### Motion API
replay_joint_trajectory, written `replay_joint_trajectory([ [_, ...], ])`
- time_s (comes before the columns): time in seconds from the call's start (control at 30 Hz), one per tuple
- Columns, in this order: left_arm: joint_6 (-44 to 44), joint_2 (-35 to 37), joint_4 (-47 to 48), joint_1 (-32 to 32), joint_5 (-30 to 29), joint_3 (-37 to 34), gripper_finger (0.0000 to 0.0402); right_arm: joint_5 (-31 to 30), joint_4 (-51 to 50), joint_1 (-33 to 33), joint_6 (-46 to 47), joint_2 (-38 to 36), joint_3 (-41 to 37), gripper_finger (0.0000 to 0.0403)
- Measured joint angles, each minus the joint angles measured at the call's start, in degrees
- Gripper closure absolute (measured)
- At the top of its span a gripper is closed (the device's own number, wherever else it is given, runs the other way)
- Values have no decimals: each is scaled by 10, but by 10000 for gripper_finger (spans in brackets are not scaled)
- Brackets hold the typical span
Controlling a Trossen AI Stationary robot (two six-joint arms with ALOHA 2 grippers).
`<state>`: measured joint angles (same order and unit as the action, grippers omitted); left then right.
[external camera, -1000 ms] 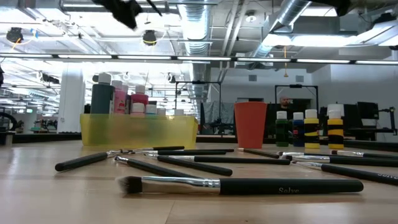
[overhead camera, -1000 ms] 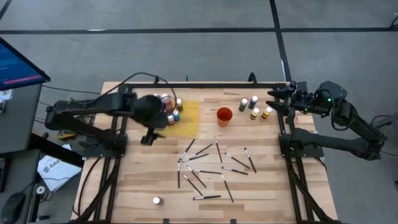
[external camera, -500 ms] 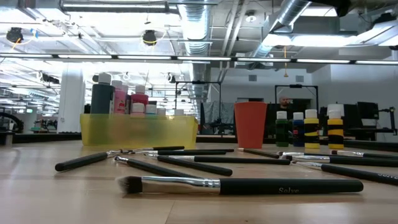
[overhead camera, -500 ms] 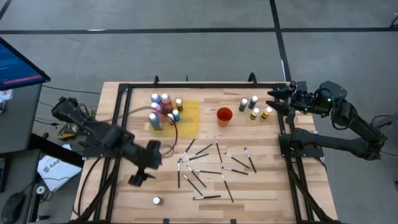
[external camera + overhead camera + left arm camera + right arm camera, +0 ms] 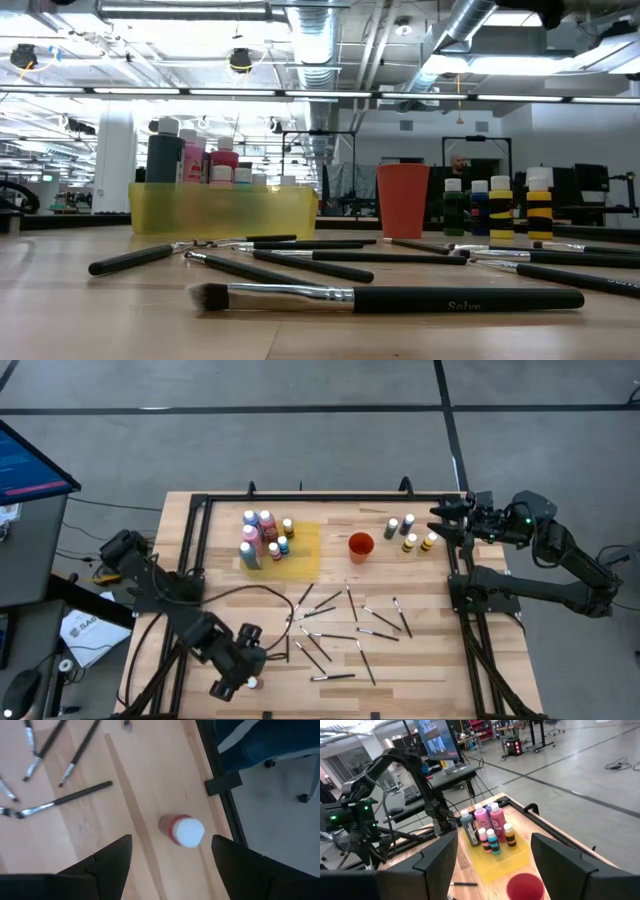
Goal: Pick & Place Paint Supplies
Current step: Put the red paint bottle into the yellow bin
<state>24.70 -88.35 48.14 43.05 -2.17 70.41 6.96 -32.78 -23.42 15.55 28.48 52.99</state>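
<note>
Left gripper spread wide, empty, poised above a lone red bottle, round, white-capped, upright on plank table near its front edge. Slim dark brushes scattered mid-table. Bottle cluster on yellow mat. Right gripper wide, empty, at table's far right corner

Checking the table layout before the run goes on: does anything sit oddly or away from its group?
Yes. One red bottle with a pale cap stands alone near the table's front-left edge, far from the bottles on the yellow mat. The open left pincer hovers above it. The brushes lie scattered.
</note>
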Motion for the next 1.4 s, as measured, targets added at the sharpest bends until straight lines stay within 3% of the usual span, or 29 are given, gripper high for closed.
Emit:
replay_joint_trajectory([
  [0.53,88,-26,-68,24,9,-40,137,0,-19,0,-3,0,0,155],
  [0.93,90,-26,-119,24,5,-76,138,0,-19,0,-1,0,0,155],
  [1.4,90,-26,-122,24,7,-94,216,0,-19,0,5,0,0,155],
])
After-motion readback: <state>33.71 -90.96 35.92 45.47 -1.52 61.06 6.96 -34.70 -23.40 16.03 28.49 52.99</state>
